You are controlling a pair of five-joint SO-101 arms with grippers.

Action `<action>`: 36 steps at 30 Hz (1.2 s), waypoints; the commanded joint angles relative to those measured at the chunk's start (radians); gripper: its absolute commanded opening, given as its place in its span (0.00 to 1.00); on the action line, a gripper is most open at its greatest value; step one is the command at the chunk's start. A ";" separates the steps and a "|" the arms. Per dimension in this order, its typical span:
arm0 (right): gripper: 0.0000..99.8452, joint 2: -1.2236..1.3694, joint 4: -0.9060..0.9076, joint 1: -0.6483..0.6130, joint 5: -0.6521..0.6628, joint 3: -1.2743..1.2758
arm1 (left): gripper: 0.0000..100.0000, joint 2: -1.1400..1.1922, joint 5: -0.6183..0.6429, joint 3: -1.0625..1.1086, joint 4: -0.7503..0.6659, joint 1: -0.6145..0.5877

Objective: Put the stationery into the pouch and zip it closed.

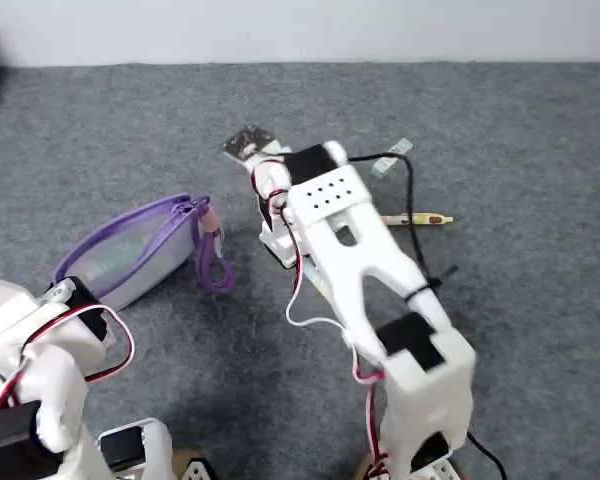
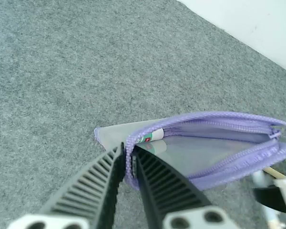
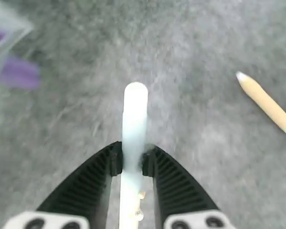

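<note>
The purple pouch [image 1: 130, 248] lies open on the grey carpet at the left, its zip [image 2: 214, 117] gaping. A white item with a green and red label [image 2: 150, 137] sits inside it. My left gripper [image 2: 127, 151] is shut on the pouch's rim at its closed end, which in the high view lies by the arm [image 1: 65, 292] at the lower left. My right gripper [image 3: 132, 155] is shut on a white pen [image 3: 134, 114], held just above the carpet to the right of the pouch's strap [image 1: 216, 268]. A yellow pencil [image 1: 417, 218] [image 3: 264, 102] lies farther right.
A pale blue piece [image 1: 392, 158] lies on the carpet behind the right arm. A black cable [image 1: 412, 215] crosses over the pencil. The white wall [image 1: 300, 30] bounds the far edge.
</note>
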 commanded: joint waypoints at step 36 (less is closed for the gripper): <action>0.01 -0.995 -1.033 -0.403 -0.281 0.525 | 0.01 0.026 -0.008 -0.028 0.002 -0.002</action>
